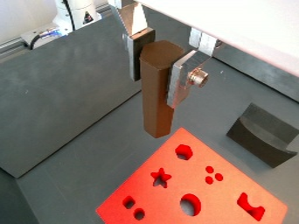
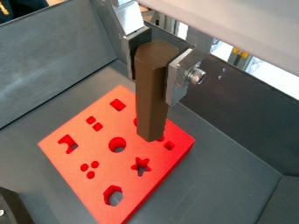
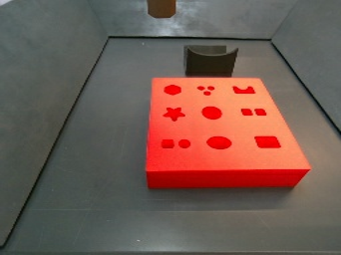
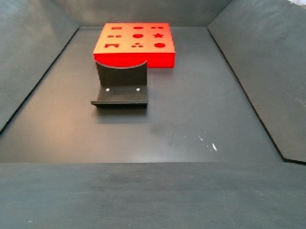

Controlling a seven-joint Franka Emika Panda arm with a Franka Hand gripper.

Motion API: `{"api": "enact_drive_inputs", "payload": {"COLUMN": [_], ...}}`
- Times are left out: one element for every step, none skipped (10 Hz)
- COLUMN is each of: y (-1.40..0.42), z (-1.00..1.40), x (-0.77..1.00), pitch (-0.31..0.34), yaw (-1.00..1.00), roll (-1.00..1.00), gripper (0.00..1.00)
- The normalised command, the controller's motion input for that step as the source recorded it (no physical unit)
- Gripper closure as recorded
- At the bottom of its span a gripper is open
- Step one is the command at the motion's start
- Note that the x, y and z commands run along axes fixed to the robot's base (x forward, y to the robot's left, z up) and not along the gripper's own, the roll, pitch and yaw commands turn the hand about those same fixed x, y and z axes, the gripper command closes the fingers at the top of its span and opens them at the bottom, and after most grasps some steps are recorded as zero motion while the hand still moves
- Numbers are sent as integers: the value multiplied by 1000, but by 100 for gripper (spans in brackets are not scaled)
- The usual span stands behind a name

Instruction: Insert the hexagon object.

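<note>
The red block lies flat on the grey counter, and its top has many shaped holes. Behind it in a side view stands the dark grey holder, near the block but apart from it. The hexagon object, a long brown peg, hangs upright high above the block; in a side view only its lower end shows at the top edge. The gripper is closed on the upper part of this peg.

I think the main risk is a wrong hole, because many openings lie close together. Also, if the six sides are not turned to match, the peg may jam on the rim and slip between the pads.
</note>
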Motion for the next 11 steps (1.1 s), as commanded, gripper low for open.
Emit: {"api": "enact_drive_inputs", "payload": {"y": [609, 660, 720, 849, 571, 346, 223, 160, 103, 0, 0], "z": [-234, -651, -780, -811, -903, -897, -777, -614, -431, -394, -166], "x": [60, 86, 26, 140, 237, 337, 460, 363, 377, 311, 60], "pitch": [86, 236, 173, 54, 0, -24, -104, -146, -130, -234, -336], "yaw": [-66, -329, -243, 0, 280, 377, 520, 657, 660, 451, 194], "roll": [-36, 0, -33, -97, -81, -129, -170, -213, -121, -13, 0], "gripper": [100, 100, 100, 100, 100, 100, 100, 100, 100, 100, 100]}}
